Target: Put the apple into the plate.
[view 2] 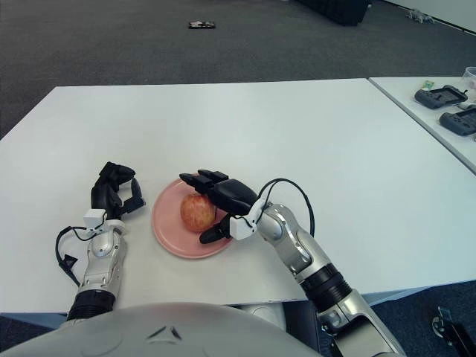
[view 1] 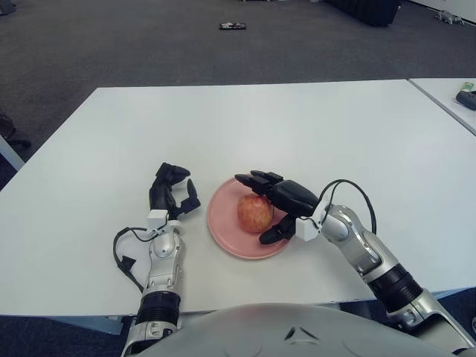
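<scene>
A white table (view 1: 297,126) carries a pink plate (view 1: 223,223) near its front edge. The right hand (view 1: 277,201) sits over the plate's right side, fingers and thumb around the apple (view 1: 254,213) resting in the plate. Left of the plate, the left hand (view 1: 172,195) holds its fingers curled, empty.

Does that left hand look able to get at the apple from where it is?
Probably yes. The left hand shows just left of the pink plate, and the apple's left side is uncovered. The right hand wraps only its right side, thumb apart from the fingers.
</scene>
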Motion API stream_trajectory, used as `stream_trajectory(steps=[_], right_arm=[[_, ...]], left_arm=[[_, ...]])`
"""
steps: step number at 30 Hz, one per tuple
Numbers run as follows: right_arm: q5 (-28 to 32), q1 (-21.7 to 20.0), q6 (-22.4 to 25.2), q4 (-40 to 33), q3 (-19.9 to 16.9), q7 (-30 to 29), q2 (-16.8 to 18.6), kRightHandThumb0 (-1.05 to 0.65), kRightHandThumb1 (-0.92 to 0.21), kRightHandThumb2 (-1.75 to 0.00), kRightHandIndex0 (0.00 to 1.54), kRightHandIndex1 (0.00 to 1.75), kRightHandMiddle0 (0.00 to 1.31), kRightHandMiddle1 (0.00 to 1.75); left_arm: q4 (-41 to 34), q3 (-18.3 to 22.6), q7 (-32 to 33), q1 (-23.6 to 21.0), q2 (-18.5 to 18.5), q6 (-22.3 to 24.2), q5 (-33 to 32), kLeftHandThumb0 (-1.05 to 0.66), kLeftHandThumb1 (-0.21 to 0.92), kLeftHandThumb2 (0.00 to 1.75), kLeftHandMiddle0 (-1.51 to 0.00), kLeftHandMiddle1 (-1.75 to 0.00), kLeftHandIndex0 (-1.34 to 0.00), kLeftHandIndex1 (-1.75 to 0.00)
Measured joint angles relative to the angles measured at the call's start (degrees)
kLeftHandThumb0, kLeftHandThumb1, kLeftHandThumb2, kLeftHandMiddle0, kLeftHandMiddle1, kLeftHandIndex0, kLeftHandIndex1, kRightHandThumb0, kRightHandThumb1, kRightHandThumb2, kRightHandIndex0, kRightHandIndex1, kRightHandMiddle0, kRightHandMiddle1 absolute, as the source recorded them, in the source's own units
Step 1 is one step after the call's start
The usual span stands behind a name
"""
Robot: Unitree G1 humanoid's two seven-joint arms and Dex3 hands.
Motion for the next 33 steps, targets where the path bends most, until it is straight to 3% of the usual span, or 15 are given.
stream_trajectory(steps=[5, 10, 15, 17, 24, 31, 33], right_arm=[[2.6, 0.5, 0.5, -2.0, -1.1, 0.5, 0.1, -1.05, -0.70, -0.51, 0.00, 0.00, 0.00, 0.00], [9.6, 2.4, 1.2, -5.9, -4.2, 2.1, 0.1, -1.05, -0.71, -0.51, 0.00, 0.00, 0.00, 0.00], [17.0, 3.9, 2.6, -8.1, -7.0, 2.9, 1.3, -1.05, -0.76, -0.51, 0.00, 0.00, 0.00, 0.00], [19.0, 4.7, 2.7, -8.0, -7.8, 2.8, 2.0, -1.05, -0.83, -0.51, 0.00, 0.00, 0.00, 0.00], [19.8, 7.3, -5.3, -2.0, -10.6, -4.9, 7.2, -1.05, -0.92, -0.76, 0.00, 0.00, 0.00, 0.00], [20.0, 7.3, -11.8, 3.0, -12.9, -11.2, 11.0, -1.05, -0.92, -0.87, 0.00, 0.00, 0.00, 0.00], [22.1, 7.0, -12.6, 4.1, -13.3, -11.4, 12.3, -1.00, -0.92, -0.87, 0.00, 0.00, 0.00, 0.16]], left_arm=[[-0.1, -0.1, 0.0, 0.0, 0.1, 0.3, 0.3, -0.50, 0.27, 1.39, -1.22, -1.75, -0.65, -1.75], [-0.2, -0.2, 0.1, -0.2, 0.1, 0.8, 0.5, -0.50, 0.27, 1.39, -1.22, -1.75, -0.65, -1.75], [-0.2, -0.2, 0.3, -0.1, 0.1, 1.0, 0.7, -0.50, 0.27, 1.39, -1.22, -1.75, -0.65, -1.75], [-0.2, -0.2, 0.3, -0.2, 0.2, 1.2, 0.7, -0.50, 0.27, 1.39, -1.22, -1.75, -0.65, -1.75], [-0.1, -0.3, 0.3, -0.2, 0.2, 0.8, 0.7, -0.50, 0.27, 1.38, -1.21, -1.75, -0.65, -1.75], [0.1, -0.3, 0.2, -0.2, 0.2, 0.4, 0.6, -0.50, 0.28, 1.38, -1.21, -1.75, -0.65, -1.75], [0.2, -0.3, 0.1, -0.2, 0.2, 0.3, 0.5, -0.50, 0.28, 1.38, -1.22, -1.75, -0.64, -1.75]])
